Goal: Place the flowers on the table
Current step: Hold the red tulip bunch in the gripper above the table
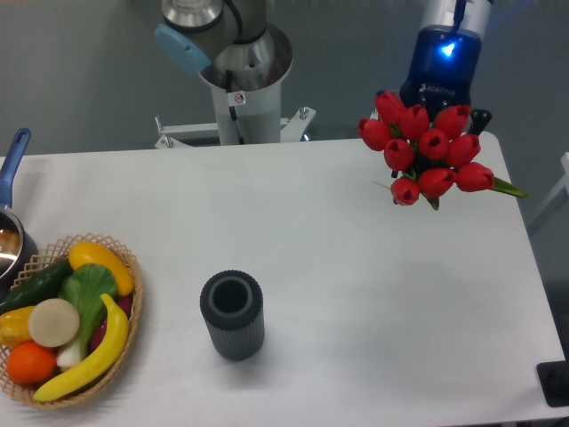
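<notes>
At the table's (pixel 356 267) far right corner, the gripper (pixel 433 108) hangs behind a bunch of red flowers (pixel 427 151); its fingers are hidden by the blooms, so their state cannot be told. A dark ribbed vase (pixel 232 315) stands near centre, a wicker basket (pixel 124 356) of produce at near left.

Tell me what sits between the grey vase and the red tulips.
Nothing: in the camera view only bare white table runs from the ribbed vase up to the flowers, which hang at the far right under the arm.
</notes>
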### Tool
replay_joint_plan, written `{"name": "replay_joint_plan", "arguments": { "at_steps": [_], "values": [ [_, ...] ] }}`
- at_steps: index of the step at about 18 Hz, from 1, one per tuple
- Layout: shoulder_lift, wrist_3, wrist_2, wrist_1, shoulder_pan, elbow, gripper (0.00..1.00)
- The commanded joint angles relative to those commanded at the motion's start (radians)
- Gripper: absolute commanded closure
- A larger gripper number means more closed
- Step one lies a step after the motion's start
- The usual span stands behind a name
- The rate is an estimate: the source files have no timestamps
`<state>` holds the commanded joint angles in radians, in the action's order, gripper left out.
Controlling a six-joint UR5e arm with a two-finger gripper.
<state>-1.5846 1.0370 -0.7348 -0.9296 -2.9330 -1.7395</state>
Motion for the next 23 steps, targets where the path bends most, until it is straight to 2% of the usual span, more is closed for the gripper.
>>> {"name": "replay_joint_plan", "arguments": {
  "at_steps": [19, 23],
  "values": [
    [0.020, -0.009, -0.002, -0.011, -0.014, 0.012, 0.50],
    [0.023, -0.009, -0.098, -0.008, -0.009, 0.012, 0.50]
  ]
}}
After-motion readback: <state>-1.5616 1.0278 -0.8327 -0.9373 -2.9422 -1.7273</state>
